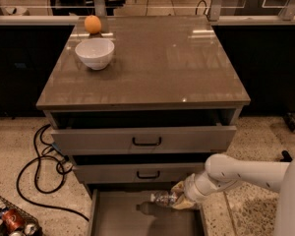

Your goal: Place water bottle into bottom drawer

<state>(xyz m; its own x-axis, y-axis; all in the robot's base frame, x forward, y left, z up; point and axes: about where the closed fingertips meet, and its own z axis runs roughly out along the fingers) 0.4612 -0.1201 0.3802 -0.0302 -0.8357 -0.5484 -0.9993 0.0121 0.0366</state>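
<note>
The bottom drawer (118, 220) is pulled out at the foot of the grey-beige cabinet, its flat floor showing. My gripper (179, 199) comes in from the right on a white arm and is shut on the water bottle (162, 198). The clear bottle lies roughly level, pointing left, held a little above the drawer's right side. Its shadow falls on the drawer floor below it. The bottle's cap end is hard to make out.
Two upper drawers with black handles (147, 142) stand slightly open above. A white bowl (95, 52) and an orange (92, 24) sit on the cabinet top at back left. Black cables (37, 166) and a wire basket with cans (10, 220) lie on the floor at left.
</note>
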